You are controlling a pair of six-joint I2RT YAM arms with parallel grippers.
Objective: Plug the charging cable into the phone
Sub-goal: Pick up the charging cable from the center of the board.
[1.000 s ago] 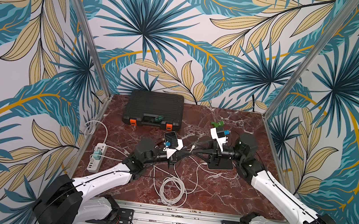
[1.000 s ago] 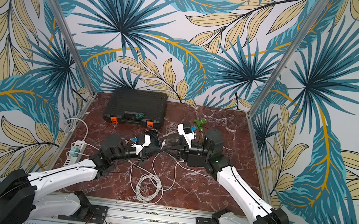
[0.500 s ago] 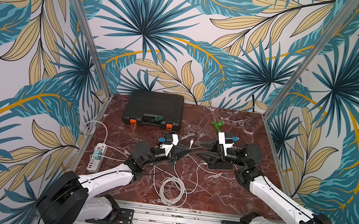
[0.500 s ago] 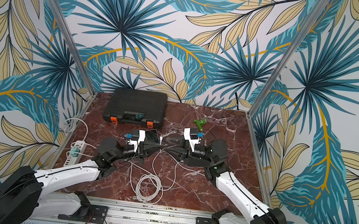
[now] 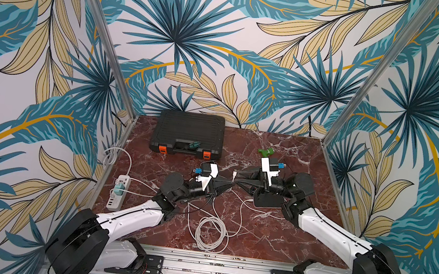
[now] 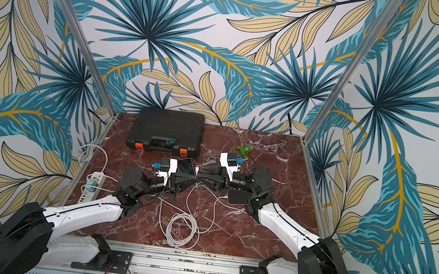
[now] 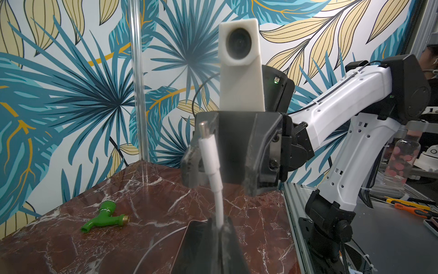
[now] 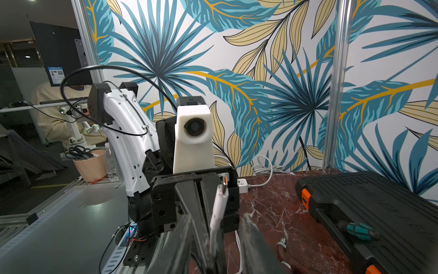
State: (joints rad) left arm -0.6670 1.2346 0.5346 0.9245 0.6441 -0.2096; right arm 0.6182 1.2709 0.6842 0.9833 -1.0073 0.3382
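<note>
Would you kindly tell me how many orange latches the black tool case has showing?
2. Both sit on the near edge of the black tool case: one latch nearer the power strip, the other nearer the green tap. None seems hidden.

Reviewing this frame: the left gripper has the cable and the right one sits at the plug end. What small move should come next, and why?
Probably close the right gripper on the white plug stem. Its jaws stand apart on either side of the stem and do not seem to grip it yet, while the left gripper pinches the charging cable just below, so the stem is held steady for the take-over.
</note>
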